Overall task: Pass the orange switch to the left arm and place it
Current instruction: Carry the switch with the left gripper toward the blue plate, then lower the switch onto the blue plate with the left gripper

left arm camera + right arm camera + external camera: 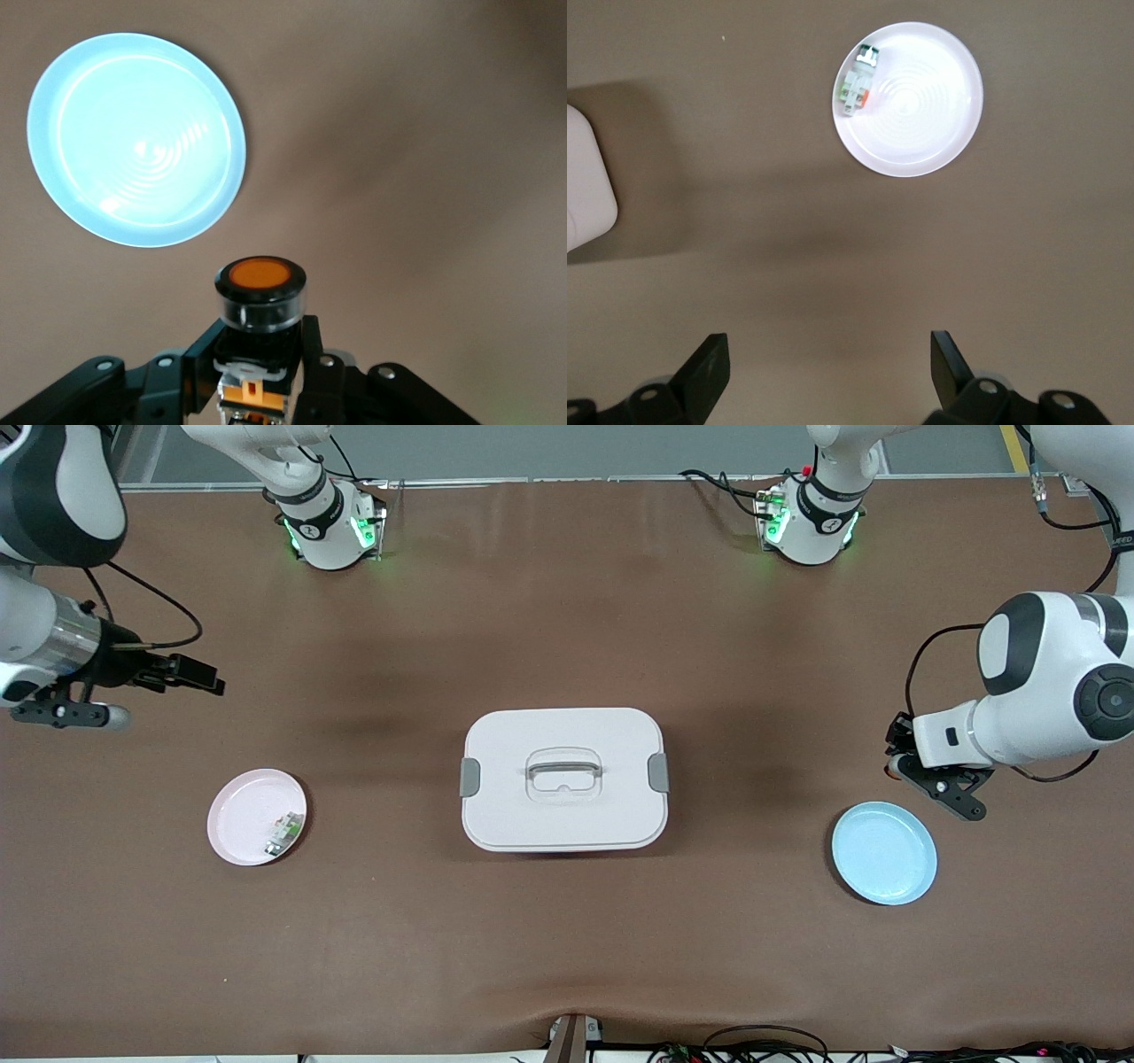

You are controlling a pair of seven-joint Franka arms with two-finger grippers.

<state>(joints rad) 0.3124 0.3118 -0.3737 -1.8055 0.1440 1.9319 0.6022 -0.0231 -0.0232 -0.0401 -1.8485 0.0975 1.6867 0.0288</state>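
Table: brown mat [567,939] covers the whole top, 1 surface, 2 arm bases along the edge farthest from the front camera.
Box: 1 white lidded box [564,779] at table centre, grey handle on top, 2 grey side latches; sits between the two grippers, well apart from both.
Plates: 2 total. 1 pink plate [241,810] toward the right arm's end, 1 blue plate [884,853] toward the left arm's end.
Switch: 1 orange switch [260,297], round orange cap up, black body clamped between the left gripper's fingers [321,376]; off the table.
Left gripper: left gripper [941,779] clenched on the orange switch, up in the air over bare mat just beside the blue plate, on the plate's robot-base side; not over the plate in the wrist view.
Right gripper: right gripper [202,674] released, fingers [707,367] spread wide with nothing between them; hangs over bare mat toward the right arm's end, pink plate near it and closer to the front camera.
Other part: 1 small green-and-white component [283,833] lying in the pink plate, against the rim on the side nearest the box.
Blue plate contents: nothing in it, clean ringed surface in the left wrist view.
Arms: 2 white arms, left arm [1054,682], right arm [44,602], each at its own end of the table.
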